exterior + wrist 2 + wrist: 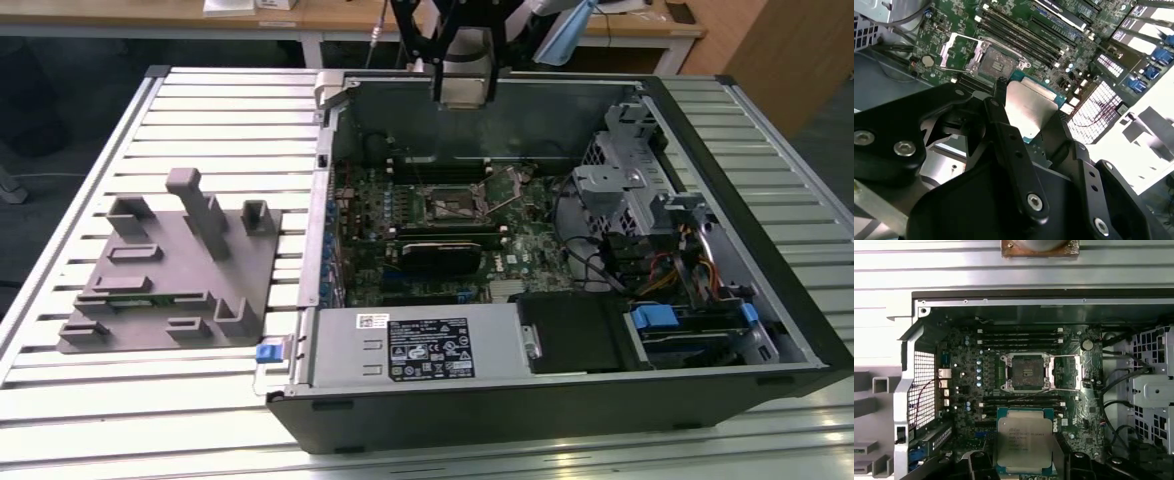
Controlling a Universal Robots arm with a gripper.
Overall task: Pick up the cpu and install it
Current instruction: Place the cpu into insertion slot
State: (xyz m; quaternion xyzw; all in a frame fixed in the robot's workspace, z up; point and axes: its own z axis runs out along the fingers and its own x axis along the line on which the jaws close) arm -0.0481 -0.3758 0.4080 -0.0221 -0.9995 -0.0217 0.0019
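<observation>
– While the gripper (pixel 1030 112) hangs over the opened machine, what has it hold of?

– The cpu (pixel 1031 115). In the second wrist view the two dark fingers (pixel 1004 130) are closed in on opposite edges of the chip, which lies flat between them, pale metal top upward. The jaws are parted by the chip's width and no more.

– And where does the seat lie from it?

– Ahead of the chip and below it. In the first wrist view the cpu (pixel 1020 442) hangs clear above the motherboard (pixel 1089 405), and the socket (pixel 1025 371) sits beyond it, with a bank of memory slots between. The chip touches nothing but the fingers.

– Is the seat ready to receive?

– Its retention frame (pixel 1066 372) is swung open to one side, and the contact field is bare.

– Alignment?

– The chip's edges run parallel to the socket's edges, so I judge that no turn is needed, only travel forward and down. Which corner carries the key mark I cannot tell.

– The wider setting?

– In the exterior view the arm (pixel 465 60) stands at upper centre of the frame, over the rear wall of the computer case (pixel 561 400). The socket (pixel 450 205) lies near frame centre. A grey fixture (pixel 174 270) rests at the exterior view's left on the slatted table (pixel 134 400), well apart from the case.
</observation>
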